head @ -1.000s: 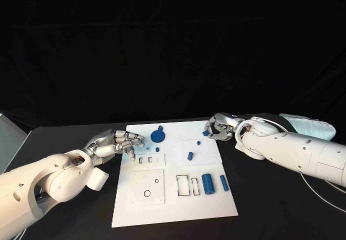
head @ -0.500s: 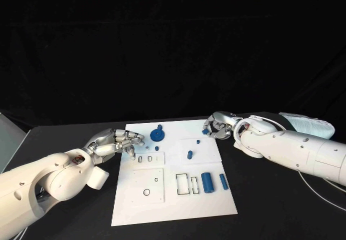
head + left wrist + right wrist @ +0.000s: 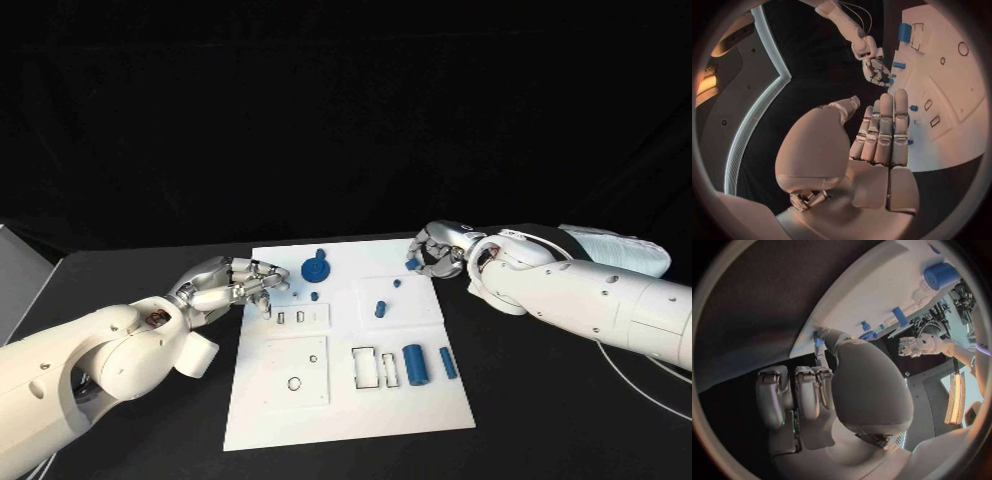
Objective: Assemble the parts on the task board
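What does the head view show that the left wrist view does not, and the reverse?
Head view, not left wrist: the white left arm and the back of the left hand. Left wrist, not head: that hand's palm side, fingers straight, nothing in them. Both: the task board, the thick blue cylinder, and the right hand at the board's edge.

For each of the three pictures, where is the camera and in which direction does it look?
Head view: on the robot's head, looking down at the task board; both arms enter, left hand, right hand.
Left wrist view: behind the left hand, facing across the board.
Right wrist view: behind the right hand, facing the board's edge.
Shared: both wrist views show the opposite hand.
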